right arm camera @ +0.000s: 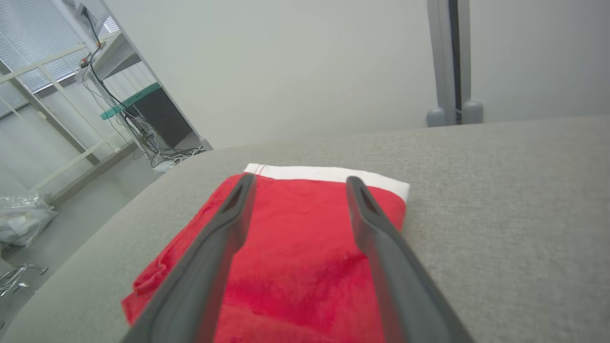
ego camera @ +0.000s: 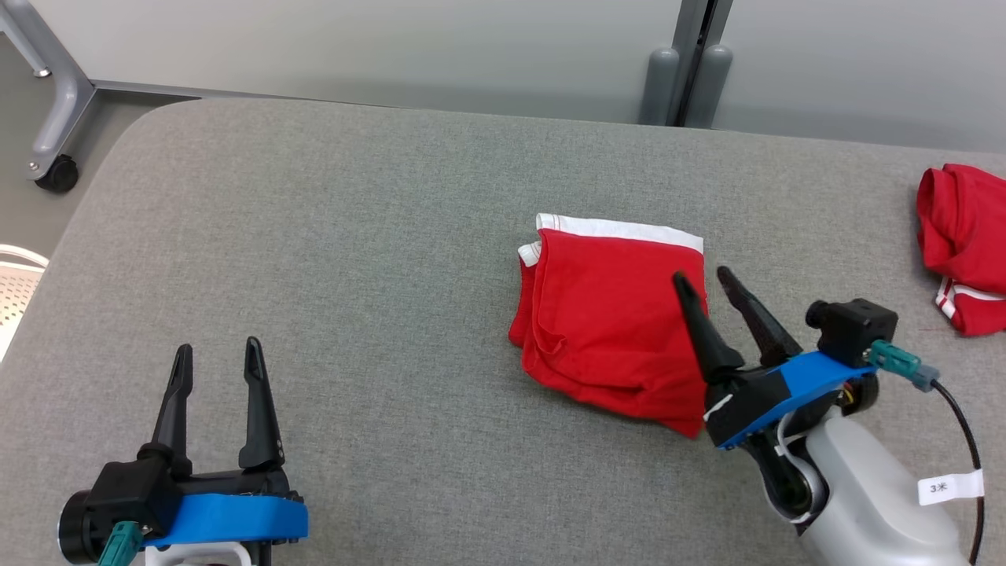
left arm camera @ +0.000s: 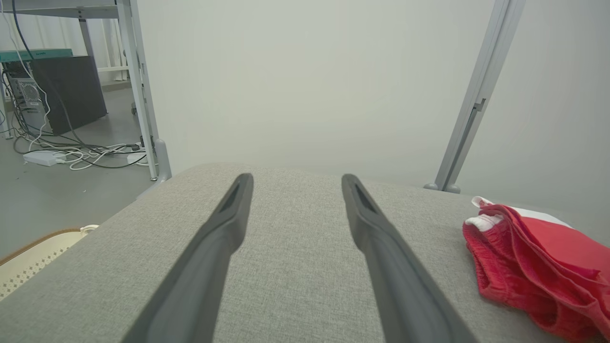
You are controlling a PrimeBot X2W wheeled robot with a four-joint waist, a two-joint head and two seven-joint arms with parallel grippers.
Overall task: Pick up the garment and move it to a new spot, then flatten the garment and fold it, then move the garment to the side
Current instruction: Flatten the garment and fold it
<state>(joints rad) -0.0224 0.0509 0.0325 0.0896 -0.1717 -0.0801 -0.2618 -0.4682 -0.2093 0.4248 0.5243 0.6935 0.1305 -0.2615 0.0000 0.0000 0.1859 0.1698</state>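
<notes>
Looking like robotics lab: computer tower [left arm camera: 29,97] sitting on bare floor [left arm camera: 47,205], loose cables [left arm camera: 95,155] trailing beside it, castered metal frame [ego camera: 59,102] standing by grey padded table [ego camera: 354,275].

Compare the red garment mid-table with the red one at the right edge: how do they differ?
The middle garment lies folded flat, white band at its far edge; the right-edge garment sits bunched. The open right gripper is over the middle garment; the right-edge garment lies well away from it. Both are red with white trim.
</notes>
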